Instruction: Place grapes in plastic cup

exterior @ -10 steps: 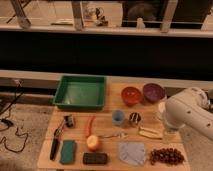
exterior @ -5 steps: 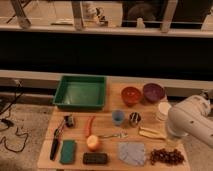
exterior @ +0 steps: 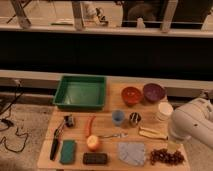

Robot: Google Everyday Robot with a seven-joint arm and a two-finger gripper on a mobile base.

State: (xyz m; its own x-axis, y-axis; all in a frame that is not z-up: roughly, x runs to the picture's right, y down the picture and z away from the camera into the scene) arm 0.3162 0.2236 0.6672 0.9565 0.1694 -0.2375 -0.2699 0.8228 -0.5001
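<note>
Hovering at near right: gripper, jaws spread wide, nothing held | grapes are located just beneath, long axis left-right | plastic cup is set left and farther back.

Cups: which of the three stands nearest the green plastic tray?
The small light-blue plastic cup; the shiny metal cup and the taller white cup stand further right. The hand hangs by the dark purple grapes.
</note>
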